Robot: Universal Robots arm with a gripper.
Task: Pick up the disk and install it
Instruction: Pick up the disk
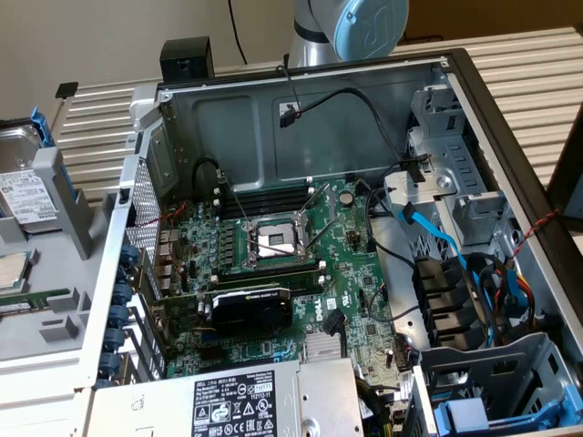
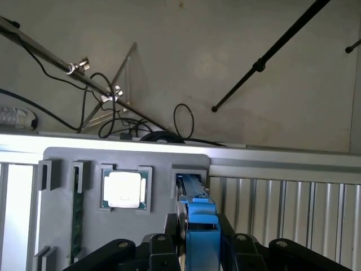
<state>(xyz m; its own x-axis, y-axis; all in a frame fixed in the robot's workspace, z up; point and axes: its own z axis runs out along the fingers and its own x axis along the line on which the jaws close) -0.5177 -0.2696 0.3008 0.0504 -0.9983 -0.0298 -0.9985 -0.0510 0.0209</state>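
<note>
Flanking the upright disk (image 2: 202,223), gripper (image 2: 200,251), gray holder (image 2: 62,161) slot edges close

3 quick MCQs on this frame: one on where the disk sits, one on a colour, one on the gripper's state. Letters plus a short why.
1. Where is the disk?
A. in a drive bay
B. upright in the grey holder outside the case
C. flat on the floor

2. What colour is the disk's carrier frame?
A. red
B. yellow
C. blue

3. How do the gripper fingers stand in the wrist view?
A. apart, one on each side of the disk's edge
B. pressed together with nothing between
C. shut on a screwdriver

Answers:
1 B: the exterior view shows it standing in the holder at that view's left, beside the open case.
2 C: bright blue plastic shows along the disk's edge.
3 A: the black fingers flank the blue frame.
</note>
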